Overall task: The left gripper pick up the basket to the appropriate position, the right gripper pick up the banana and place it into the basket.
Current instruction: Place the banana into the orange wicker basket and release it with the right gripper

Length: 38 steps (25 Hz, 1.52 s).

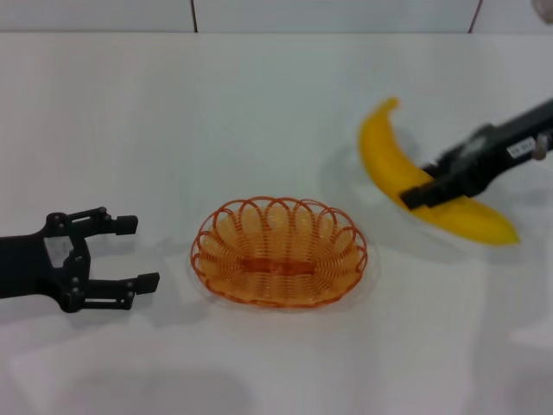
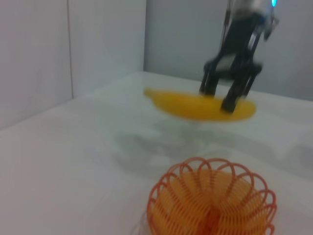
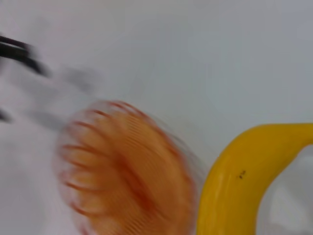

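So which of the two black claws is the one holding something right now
The right gripper, jaws clamped across the banana and lifting it off the table. The left gripper sits open beside the basket, holding nothing.

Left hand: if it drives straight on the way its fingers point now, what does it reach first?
Most likely the basket. The left hand is open, low beside it, fingers aimed at its near rim with only bare table between. Height is hard to judge.
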Each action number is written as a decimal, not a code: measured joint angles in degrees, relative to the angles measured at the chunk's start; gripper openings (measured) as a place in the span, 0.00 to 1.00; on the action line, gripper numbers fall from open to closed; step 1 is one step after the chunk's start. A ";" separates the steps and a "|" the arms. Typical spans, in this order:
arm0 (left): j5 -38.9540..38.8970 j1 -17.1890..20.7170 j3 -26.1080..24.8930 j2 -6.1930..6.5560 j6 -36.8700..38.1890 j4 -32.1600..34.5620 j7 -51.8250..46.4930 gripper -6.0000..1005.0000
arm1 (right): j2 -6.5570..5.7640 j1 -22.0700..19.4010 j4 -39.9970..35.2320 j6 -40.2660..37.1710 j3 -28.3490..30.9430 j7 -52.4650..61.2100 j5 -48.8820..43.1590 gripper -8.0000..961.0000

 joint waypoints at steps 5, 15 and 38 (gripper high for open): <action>0.39 -0.02 0.01 0.79 -0.22 -2.32 0.69 0.90 | 0.12 -1.22 -4.05 -2.25 -9.22 -5.84 15.52 0.53; 0.95 -0.85 0.14 1.12 -0.07 -3.07 0.88 0.90 | 0.24 -0.64 1.62 13.22 -30.87 -8.52 22.18 0.53; 0.94 -2.13 0.31 0.73 -0.13 -4.05 0.54 0.90 | -0.18 3.09 11.75 17.40 -32.83 -8.00 21.62 0.53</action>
